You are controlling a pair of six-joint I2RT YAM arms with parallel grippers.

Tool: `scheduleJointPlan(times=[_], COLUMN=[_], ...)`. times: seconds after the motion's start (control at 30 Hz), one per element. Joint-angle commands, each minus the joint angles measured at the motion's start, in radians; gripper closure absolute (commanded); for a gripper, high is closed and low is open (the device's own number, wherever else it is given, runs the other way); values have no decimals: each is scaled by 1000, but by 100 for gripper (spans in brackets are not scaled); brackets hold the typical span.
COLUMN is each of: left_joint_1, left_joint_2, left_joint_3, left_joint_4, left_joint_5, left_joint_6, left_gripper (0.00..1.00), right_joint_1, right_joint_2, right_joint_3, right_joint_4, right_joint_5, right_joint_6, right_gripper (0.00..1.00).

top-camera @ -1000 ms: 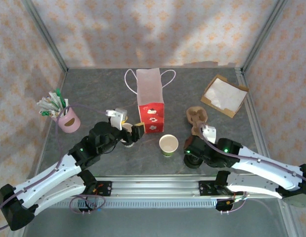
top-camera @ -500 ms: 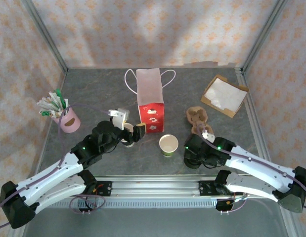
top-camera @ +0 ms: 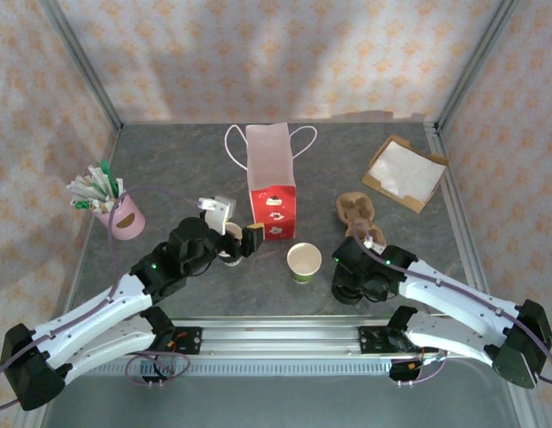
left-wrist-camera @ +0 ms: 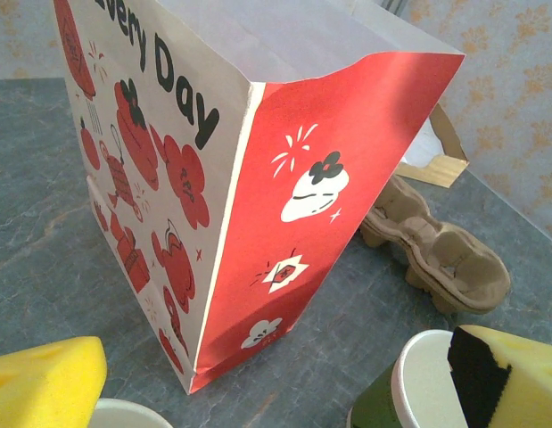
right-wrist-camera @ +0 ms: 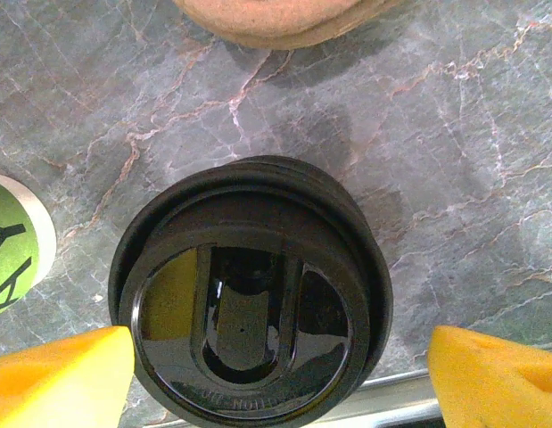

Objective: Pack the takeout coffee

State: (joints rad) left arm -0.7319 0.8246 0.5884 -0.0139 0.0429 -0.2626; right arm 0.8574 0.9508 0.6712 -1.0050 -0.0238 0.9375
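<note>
Overhead, the right end effector mostly hides black lids.

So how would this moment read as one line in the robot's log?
left gripper: open, above lidless cup | right gripper: open, pads flanking black lid stack | nothing gripped

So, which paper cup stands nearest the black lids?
The green cup, mid-table, just beside the lids; the other paper cup is at the left gripper.
</note>
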Motion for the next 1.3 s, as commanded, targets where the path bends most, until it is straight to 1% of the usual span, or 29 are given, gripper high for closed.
scheduleJointPlan(times=[0.0, 0.13, 0.63, 0.83, 0.93, 1.27], left_joint_1=[-7, -8, -8, -8, -8, -8], left_joint_2=[5, 7, 7, 6, 6, 6], left_joint_3=[31, 31, 30, 30, 30, 31], left_joint_4=[3, 2, 2, -1, 2, -3], left_joint_5=[-20, -23, -28, -29, -28, -28], left_joint_6=[14, 16, 20, 21, 21, 23], left_gripper=[0, 0, 0, 0, 0, 0], right_joint_1=[-13, -12, -12, -12, -13, -12], right_joint_2=[-11, 6, 80, 46, 34, 134], right_joint_3=[-12, -11, 40, 75, 80, 116], right_joint_4=[-2, 19, 22, -27, -28, -50], right_joint_5=[-9, -25, -16, 12, 10, 13], right_joint_6=[-24, -42, -93, -97, -98, -116], right_gripper=[15, 15, 16, 15, 14, 14])
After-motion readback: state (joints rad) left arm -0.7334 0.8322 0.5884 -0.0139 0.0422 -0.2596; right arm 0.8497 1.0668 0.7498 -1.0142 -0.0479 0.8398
